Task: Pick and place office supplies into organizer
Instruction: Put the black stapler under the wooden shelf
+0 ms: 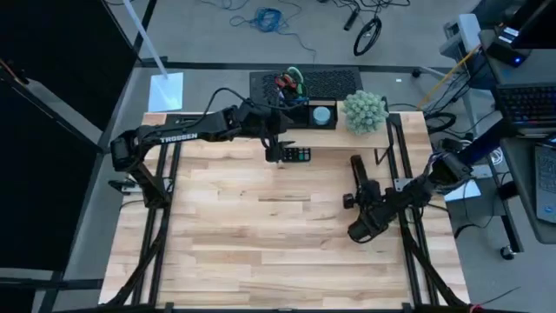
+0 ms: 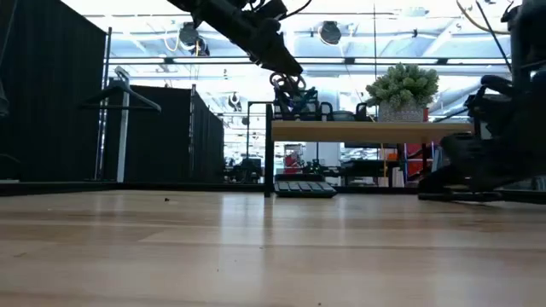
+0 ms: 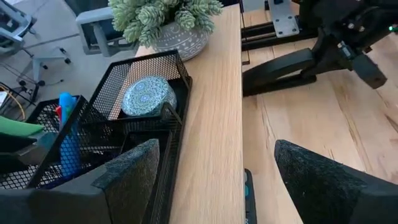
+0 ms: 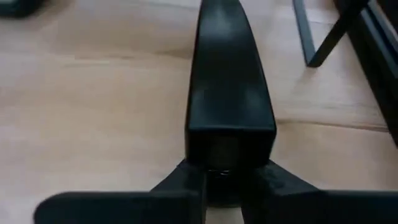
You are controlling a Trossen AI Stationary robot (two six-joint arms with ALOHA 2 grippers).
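With our left gripper spread empty beside the organizer, its blue-grey disc and blue pen already in, we judge we now put the black stapler under the shelf, the right gripper holding it.

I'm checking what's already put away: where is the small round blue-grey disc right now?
The small round blue-grey disc lies inside a compartment of the black mesh organizer on the wooden shelf riser, beside the fuzzy green plant.

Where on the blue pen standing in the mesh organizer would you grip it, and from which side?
Likely its upper end, from above. The blue pen stands nearly upright in the organizer, whose mesh walls block its sides; only its top seems free. Fingers should close across the slim barrel. The open left gripper is nearest.
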